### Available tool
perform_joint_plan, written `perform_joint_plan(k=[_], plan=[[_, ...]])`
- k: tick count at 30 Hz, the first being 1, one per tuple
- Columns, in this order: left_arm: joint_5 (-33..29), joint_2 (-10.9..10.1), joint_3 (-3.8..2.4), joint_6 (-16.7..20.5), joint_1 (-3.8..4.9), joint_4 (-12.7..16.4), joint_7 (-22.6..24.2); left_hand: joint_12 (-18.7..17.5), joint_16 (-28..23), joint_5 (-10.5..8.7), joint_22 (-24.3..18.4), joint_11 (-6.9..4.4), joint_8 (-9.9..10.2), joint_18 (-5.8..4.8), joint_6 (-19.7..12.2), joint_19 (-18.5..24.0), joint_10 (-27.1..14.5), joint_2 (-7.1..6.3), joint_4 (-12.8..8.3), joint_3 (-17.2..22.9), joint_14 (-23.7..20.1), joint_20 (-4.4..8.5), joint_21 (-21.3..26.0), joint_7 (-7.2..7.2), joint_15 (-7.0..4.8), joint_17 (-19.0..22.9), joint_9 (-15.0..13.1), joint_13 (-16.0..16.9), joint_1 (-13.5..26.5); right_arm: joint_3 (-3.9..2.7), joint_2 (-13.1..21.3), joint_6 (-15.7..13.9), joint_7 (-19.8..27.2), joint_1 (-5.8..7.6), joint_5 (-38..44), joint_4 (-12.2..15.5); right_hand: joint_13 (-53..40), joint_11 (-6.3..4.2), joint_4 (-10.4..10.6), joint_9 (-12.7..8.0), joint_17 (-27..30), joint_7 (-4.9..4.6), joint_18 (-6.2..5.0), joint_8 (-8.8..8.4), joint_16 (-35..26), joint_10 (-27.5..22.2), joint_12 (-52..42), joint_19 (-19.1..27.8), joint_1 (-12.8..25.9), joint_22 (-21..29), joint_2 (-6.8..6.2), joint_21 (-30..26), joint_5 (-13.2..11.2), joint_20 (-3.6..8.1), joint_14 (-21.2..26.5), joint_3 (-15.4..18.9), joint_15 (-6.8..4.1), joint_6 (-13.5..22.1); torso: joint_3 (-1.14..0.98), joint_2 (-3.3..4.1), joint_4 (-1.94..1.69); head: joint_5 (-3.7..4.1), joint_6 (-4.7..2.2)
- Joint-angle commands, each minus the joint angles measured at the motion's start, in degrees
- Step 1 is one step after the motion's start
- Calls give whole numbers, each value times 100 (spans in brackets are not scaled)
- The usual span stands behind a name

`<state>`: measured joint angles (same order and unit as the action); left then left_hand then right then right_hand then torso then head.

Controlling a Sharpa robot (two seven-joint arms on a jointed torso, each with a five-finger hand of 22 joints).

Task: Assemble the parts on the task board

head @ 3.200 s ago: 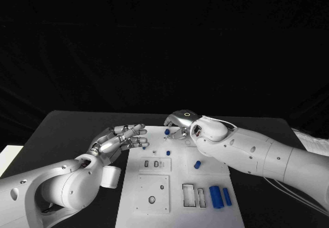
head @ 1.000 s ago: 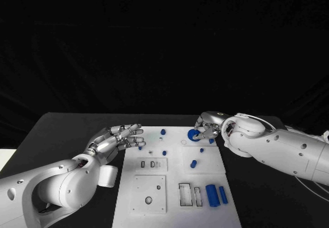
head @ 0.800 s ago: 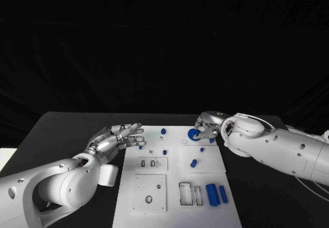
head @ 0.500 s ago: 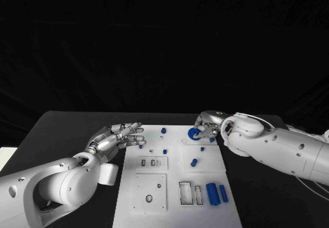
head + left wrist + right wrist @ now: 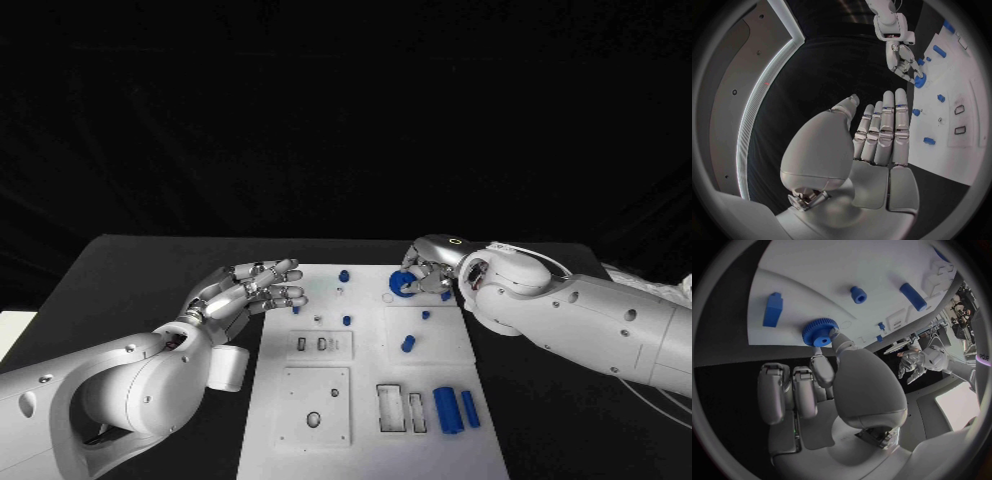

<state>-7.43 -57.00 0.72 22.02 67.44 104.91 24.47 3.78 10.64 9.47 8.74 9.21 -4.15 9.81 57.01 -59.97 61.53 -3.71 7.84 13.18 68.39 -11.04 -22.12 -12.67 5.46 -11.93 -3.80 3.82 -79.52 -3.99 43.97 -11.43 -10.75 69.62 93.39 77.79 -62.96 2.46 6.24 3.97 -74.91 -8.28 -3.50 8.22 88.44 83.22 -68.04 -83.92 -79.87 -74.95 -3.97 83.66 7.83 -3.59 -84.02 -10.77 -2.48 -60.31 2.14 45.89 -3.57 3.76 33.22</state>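
The white task board lies in the middle of the table. My right hand is over the board's far right corner and pinches a round blue gear between thumb and finger; the right wrist view shows the gear close to the board surface. Whether the gear touches the board I cannot tell. My left hand hovers at the board's far left edge, fingers straight and apart, holding nothing. In the left wrist view the left hand faces the right hand and the gear.
Small blue pegs stand on the far half of the board, with a short blue piece mid-board. Two long blue pieces lie near the right front edge. Empty slots and holes mark the near half.
Since the earliest frame my right hand has moved from the board's far middle to its far right corner and taken hold of the blue gear. Over the last second it edged slightly left. The left hand stayed put.
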Motion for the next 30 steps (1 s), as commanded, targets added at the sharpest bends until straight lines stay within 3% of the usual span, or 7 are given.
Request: perform_joint_plan(k=[1, 12, 22, 30], plan=[[-8, 15, -4, -103, 5, 6, 25, -15, -32, -25, -11, 5, 29, 43, -22, 48, -56, -15, -34, 10, -50, -4, 9, -17, 4, -19, 5, -6, -35, -5, -43, -456, 129, 9, 57, 134, -2704, -146, -13, 102, -1122, 261, 65, 82, 27, 678, -2196, -36, -145, -127, 208, 28, 35, 37, -523, -62, -43, -357, 6, -3, -9, -8, -7], [-8, 17, -4, -101, 5, 20, 23, -15, -33, -25, -11, 5, 29, 43, -22, 49, -56, -14, -35, 11, -50, -4, 9, -17, 4, -19, 5, -6, -35, -8, -440, -668, 30, 33, 699, 435, -2704, -155, -62, 102, -1131, 269, 80, 57, 30, 678, -2196, -66, -91, -202, 159, 62, 76, 52, -524, -118, -55, -369, 10, -1, -1, -47, -34], [-8, 36, -4, -108, 5, 16, 22, -15, -33, -25, -11, 5, 29, 43, -22, 49, -56, -14, -35, 11, -50, -4, 9, -17, 4, -19, 5, -6, -35, 64, -989, -598, 44, -55, 970, 171, -2704, -157, -83, 102, -1120, 269, 85, 48, 26, 678, -2196, -74, -81, -223, 149, 72, 75, 56, -522, -143, -57, -373, 3, 5, -15, -81, -9], [-8, 51, -4, -110, 5, 4, 21, -15, -33, -25, -11, 5, 29, 43, -22, 49, -56, -14, -35, 11, -50, -4, 9, -17, 4, -19, 5, -6, -35, 96, -1240, -512, 48, -123, 1012, -57, -2704, -151, -99, 97, -1112, 260, 85, 24, 23, 678, -2196, -73, -39, -224, 129, 73, 65, 58, -520, -168, -55, -363, 0, 5, 2, -110, 7]])
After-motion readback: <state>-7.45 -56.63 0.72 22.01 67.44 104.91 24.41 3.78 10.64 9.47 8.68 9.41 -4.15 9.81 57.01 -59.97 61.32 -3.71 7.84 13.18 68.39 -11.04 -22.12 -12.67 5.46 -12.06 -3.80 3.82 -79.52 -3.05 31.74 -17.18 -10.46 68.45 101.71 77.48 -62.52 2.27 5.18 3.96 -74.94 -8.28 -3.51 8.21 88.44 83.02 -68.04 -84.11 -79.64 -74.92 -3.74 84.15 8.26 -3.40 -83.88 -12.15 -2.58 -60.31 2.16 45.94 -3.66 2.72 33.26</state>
